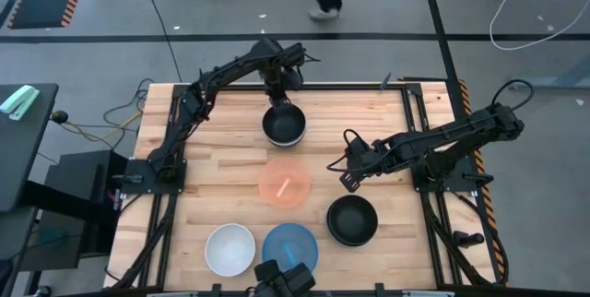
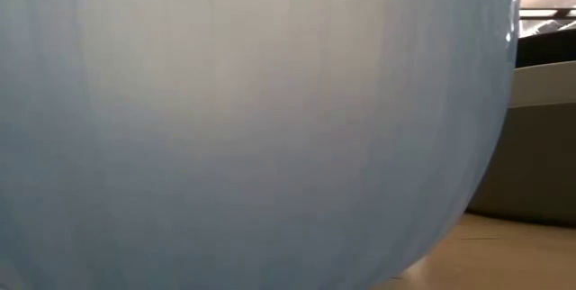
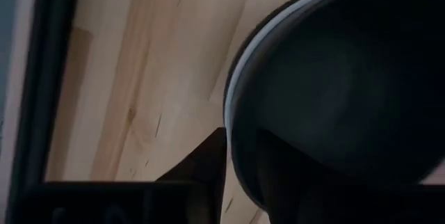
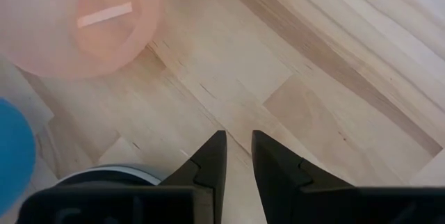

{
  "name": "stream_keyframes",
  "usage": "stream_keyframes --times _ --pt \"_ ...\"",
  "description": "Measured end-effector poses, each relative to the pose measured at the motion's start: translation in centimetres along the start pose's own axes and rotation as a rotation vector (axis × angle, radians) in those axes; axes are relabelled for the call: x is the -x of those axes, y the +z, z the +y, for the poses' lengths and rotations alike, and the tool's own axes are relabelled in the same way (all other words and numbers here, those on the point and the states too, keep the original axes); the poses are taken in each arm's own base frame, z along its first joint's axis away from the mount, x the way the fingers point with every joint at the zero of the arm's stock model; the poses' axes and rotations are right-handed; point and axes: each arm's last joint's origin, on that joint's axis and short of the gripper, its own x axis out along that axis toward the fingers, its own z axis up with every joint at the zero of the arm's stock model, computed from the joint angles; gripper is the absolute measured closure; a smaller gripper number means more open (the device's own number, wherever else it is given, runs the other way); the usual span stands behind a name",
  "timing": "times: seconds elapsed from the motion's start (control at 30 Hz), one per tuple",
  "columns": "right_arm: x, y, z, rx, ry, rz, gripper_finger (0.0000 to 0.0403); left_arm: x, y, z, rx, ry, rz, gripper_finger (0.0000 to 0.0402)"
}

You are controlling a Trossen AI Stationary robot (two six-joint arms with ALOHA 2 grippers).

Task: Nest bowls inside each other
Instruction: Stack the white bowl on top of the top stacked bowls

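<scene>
Partly done: a black stack of bowls (image 1: 283, 124) sits at 12 o'clock under the left hand (image 1: 279, 99), fingers slightly parted; pink (image 1: 285, 183), white (image 1: 230, 248), blue (image 1: 290, 246) and black (image 1: 352, 219) bowls remain loose; right hand (image 1: 348, 176) narrowly parted, empty.

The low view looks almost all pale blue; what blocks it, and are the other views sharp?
Low view: the blue bowl stands close against the lens, out of focus, filling nearly the whole frame. Left wrist view: the black bowl stack is near and blurred. High view: sharp, evenly lit. Right wrist view: the pink bowl is slightly soft.
</scene>
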Motion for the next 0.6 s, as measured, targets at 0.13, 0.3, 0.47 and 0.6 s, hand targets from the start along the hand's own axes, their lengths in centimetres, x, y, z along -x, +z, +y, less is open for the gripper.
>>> stream_keyframes --times 0.13,0.3,0.47,0.6 --pt "0.0 0.0 0.0 0.007 0.0 0.0 0.0326 1.7 -0.5 -0.3 0.004 0.008 -0.037 0.0306" --pt "0.0 0.0 0.0 0.021 0.0 0.001 0.0325 4.3 -1.6 -0.8 0.025 0.016 -0.078 0.0301" --pt "0.0 0.0 0.0 0.033 0.005 0.008 0.0325 6.7 -2.9 -1.8 0.063 0.02 -0.115 0.0306" --pt "0.0 -0.2 0.0 0.053 0.01 0.032 0.0325 9.7 -4.3 -3.6 0.06 0.025 -0.19 0.031"
